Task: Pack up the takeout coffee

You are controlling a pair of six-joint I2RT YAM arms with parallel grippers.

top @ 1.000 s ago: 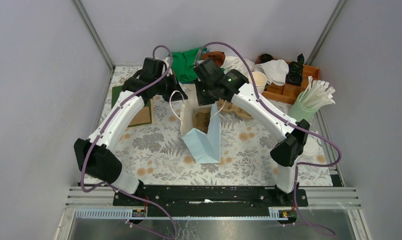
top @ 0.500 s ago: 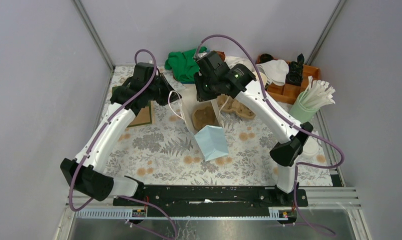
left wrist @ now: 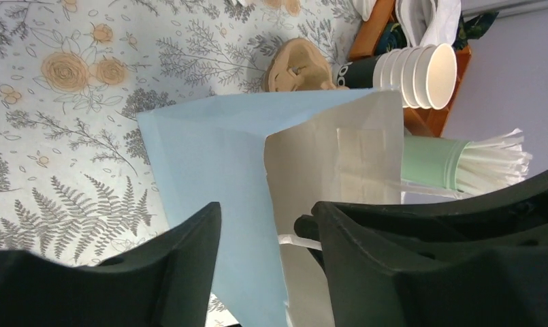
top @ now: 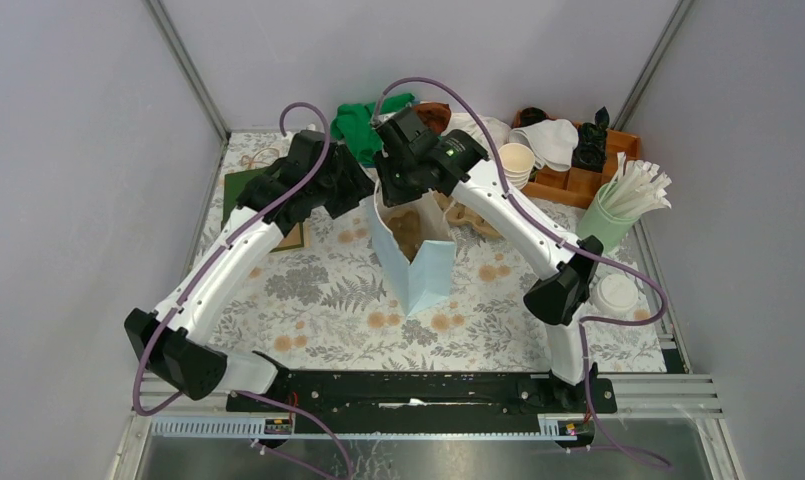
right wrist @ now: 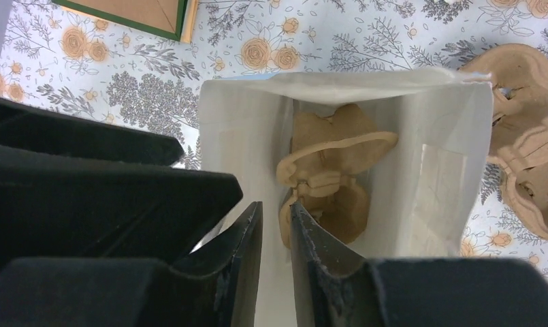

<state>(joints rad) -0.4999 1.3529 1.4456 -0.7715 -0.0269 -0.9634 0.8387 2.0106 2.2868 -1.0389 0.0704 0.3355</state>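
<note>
A light blue paper bag (top: 424, 272) stands open in the middle of the table, with a brown pulp tray (right wrist: 329, 178) lying inside it. My left gripper (left wrist: 267, 208) is open, and the bag's blue side wall (left wrist: 210, 150) shows between its jaws without touching them. My right gripper (right wrist: 275, 204) hovers over the bag's mouth near its white inner wall (right wrist: 237, 122). Its jaws are slightly apart with nothing between them. The takeout coffee (top: 615, 294), seen as a white round lid, stands at the table's right edge by my right arm's elbow.
A second pulp tray (top: 475, 216) lies just right of the bag. At the back right are stacked lidless cups (top: 518, 160), a wooden organiser (top: 578, 175) and a green cup of white sticks (top: 618, 205). A green cloth (top: 363, 125) lies behind, a green-edged board (top: 283, 230) to the left.
The bag went from leaning open toward the camera to standing upright. My left gripper opened beside the bag. The right gripper's jaws parted slightly and shifted left over the mouth.
</note>
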